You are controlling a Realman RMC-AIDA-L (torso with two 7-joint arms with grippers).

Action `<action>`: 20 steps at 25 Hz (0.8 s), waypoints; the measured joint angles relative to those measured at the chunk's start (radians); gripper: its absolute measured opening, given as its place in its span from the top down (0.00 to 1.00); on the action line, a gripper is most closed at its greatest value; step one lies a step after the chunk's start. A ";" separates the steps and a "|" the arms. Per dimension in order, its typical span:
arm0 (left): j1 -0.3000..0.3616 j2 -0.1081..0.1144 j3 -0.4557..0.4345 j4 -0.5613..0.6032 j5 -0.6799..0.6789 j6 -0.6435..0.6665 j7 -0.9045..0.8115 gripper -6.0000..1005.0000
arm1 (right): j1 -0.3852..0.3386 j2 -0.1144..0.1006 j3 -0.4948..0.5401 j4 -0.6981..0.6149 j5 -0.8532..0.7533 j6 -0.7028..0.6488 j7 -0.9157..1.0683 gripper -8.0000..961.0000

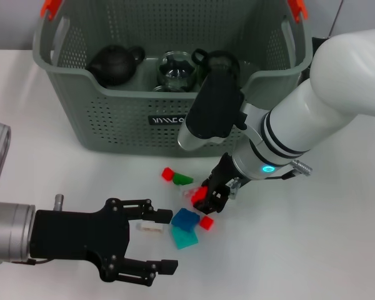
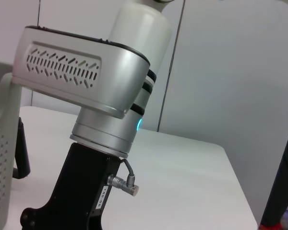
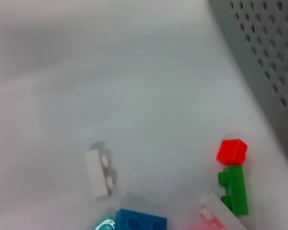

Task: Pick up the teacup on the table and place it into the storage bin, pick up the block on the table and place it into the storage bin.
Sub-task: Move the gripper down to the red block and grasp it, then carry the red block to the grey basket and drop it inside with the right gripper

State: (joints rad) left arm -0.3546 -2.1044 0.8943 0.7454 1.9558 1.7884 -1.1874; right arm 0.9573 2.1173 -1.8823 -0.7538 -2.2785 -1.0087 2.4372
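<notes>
The grey-green storage bin [image 1: 119, 125] stands at the back of the table. Inside it a dark teacup [image 1: 222, 62] shows partly behind my right wrist. Several small blocks lie in front of the bin: a red one [image 1: 167, 173], a green one [image 1: 182, 180], a blue one [image 1: 185, 219], a teal one [image 1: 184, 238] and a white one [image 1: 151, 227]. My right gripper [image 1: 206, 199] is low over the table, closing on a red block [image 1: 199, 197]. At the front left, my left gripper [image 1: 169, 242] stands open, its fingers beside the white and teal blocks.
A dark teapot [image 1: 115, 62] and a glass pot [image 1: 175, 70] also lie in the bin. Another small red block [image 1: 206, 222] rests near the blue one. The right wrist view shows the red [image 3: 232, 151], green [image 3: 235, 187], white [image 3: 98, 172] and blue [image 3: 140, 220] blocks beside the bin wall [image 3: 269, 72].
</notes>
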 joint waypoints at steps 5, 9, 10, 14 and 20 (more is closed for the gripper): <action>-0.001 0.002 0.000 0.000 0.000 0.000 0.000 0.19 | -0.003 -0.006 0.007 -0.012 0.004 -0.012 0.002 0.52; 0.000 0.003 -0.002 0.000 -0.002 0.001 0.000 0.19 | -0.008 -0.012 0.018 -0.037 0.004 -0.032 0.002 0.54; 0.000 0.003 -0.003 0.000 -0.002 0.003 0.000 0.19 | -0.010 -0.014 0.027 -0.047 0.002 -0.044 0.002 0.54; 0.000 0.004 -0.016 0.000 -0.002 0.008 0.000 0.19 | -0.029 -0.020 0.103 -0.119 -0.022 -0.146 -0.005 0.54; 0.003 0.006 -0.026 0.000 0.000 0.010 0.000 0.19 | -0.113 -0.021 0.311 -0.419 -0.095 -0.392 -0.008 0.54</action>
State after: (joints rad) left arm -0.3515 -2.0983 0.8679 0.7455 1.9555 1.7983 -1.1873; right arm 0.8447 2.0961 -1.5710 -1.1732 -2.3739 -1.4009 2.4295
